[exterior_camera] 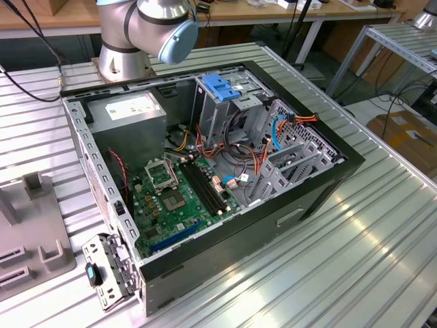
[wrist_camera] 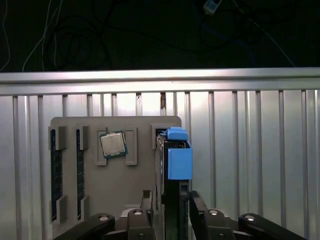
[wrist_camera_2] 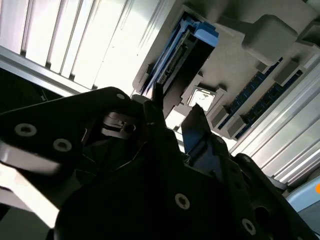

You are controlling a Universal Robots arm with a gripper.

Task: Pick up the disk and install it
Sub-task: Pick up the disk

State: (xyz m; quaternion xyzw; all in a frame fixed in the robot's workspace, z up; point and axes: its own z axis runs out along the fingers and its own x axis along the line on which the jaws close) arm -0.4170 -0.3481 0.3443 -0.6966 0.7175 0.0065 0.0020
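The disk (wrist_camera: 179, 162), framed by its blue carrier, is seen standing on edge in a slot of the grey holder tray (wrist_camera: 135, 125), beside a processor chip (wrist_camera: 113, 144). The gripper (wrist_camera: 171, 196) is held with its fingers (wrist_camera: 148, 197) apart, one on each side of the disk; contact cannot be made out. In the exterior view, the open computer case (exterior_camera: 328, 184) is seen at centre, the robot arm (exterior_camera: 147, 27) at the upper left.
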